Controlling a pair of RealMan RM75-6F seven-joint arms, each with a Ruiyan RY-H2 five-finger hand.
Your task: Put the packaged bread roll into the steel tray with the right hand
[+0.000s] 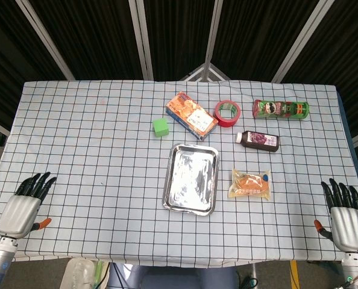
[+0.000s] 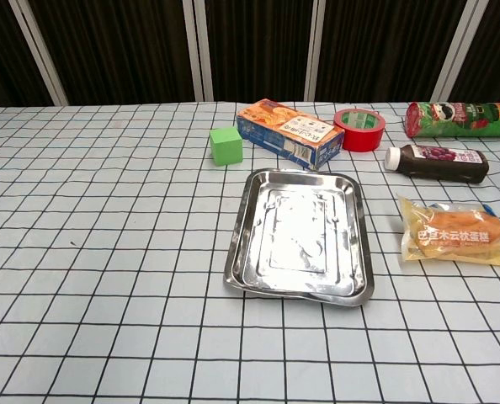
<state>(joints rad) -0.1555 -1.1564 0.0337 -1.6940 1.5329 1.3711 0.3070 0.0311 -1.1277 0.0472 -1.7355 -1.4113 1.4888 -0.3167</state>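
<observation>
The packaged bread roll (image 1: 250, 183) (image 2: 456, 233) lies flat on the checked cloth, just right of the steel tray (image 1: 191, 179) (image 2: 300, 236), which holds nothing. My right hand (image 1: 346, 215) hovers over the table's near right corner, well right of the roll, fingers apart and holding nothing. At the near left corner my left hand (image 1: 24, 206) hovers with its fingers spread and holds nothing. Neither hand shows in the chest view.
Behind the tray stand a green cube (image 1: 161, 127) (image 2: 226, 146), an orange and blue box (image 1: 191, 114) (image 2: 289, 132) and a red tape roll (image 1: 228, 113) (image 2: 359, 129). A dark bottle (image 1: 259, 140) (image 2: 436, 162) and a green can (image 1: 281, 109) (image 2: 460, 119) lie behind the roll.
</observation>
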